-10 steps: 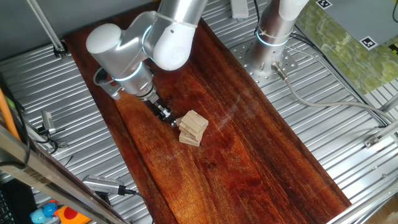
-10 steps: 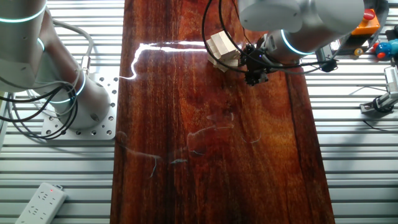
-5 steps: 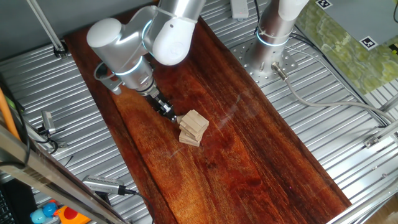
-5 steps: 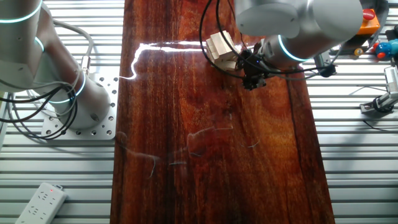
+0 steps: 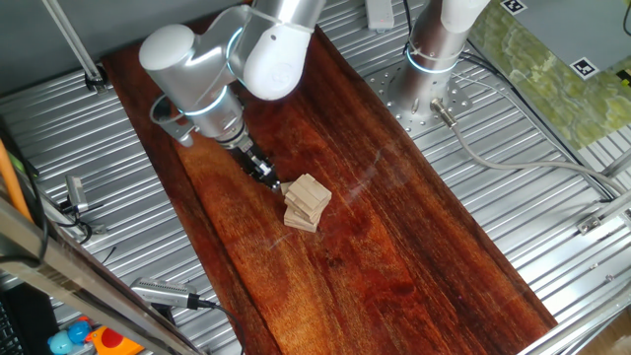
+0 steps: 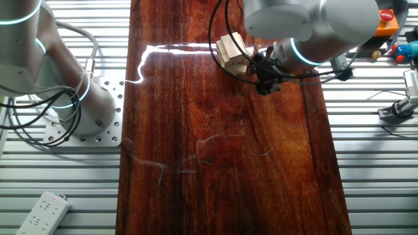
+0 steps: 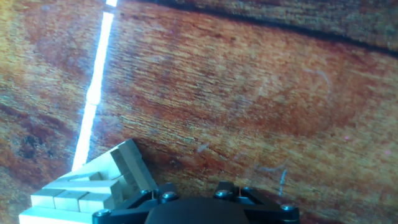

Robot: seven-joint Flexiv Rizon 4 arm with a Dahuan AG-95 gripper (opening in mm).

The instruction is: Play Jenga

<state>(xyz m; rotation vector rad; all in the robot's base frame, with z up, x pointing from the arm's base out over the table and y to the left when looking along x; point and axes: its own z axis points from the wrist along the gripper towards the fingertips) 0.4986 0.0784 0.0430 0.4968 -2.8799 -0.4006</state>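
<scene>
Dark red-brown polished wooden counter (image 5: 394, 247), a long plank flanked by ribbed metal decking, carries the only task object. Silver-grey jointed robot arm (image 5: 212, 69) reaches down over the plank's upper end, and its black two-finger tool (image 5: 266, 177) points obliquely at the stack. Pale, light-tan Jenga stack of rectangular wooden blocks (image 5: 306, 201), a few crossed layers, stands on the counter immediately beyond the tool tip; in the other fixed view the same stack (image 6: 232, 51) sits just beside the tool (image 6: 258, 65), near the bright glare streak.

Key relation: taking the stack as landmark, the tool lies on its arm-facing side, low against the layers. Tip and blocks appear to meet, though whether they truly touch cannot be told. The layers look skewed, with the top one turned relative to the one beneath. In the hand view the stack (image 7: 93, 183) occupies the lower left corner, off the camera's centre line, with one block end angled upward.

Tool state: the fingers are too small in the fixed views but their mounts show at the bottom of the hand view, and the gripper is partly open. Judged from this alignment, the coming move is probably a push or pinch on one block, and a skewed stack risks toppling.
</scene>
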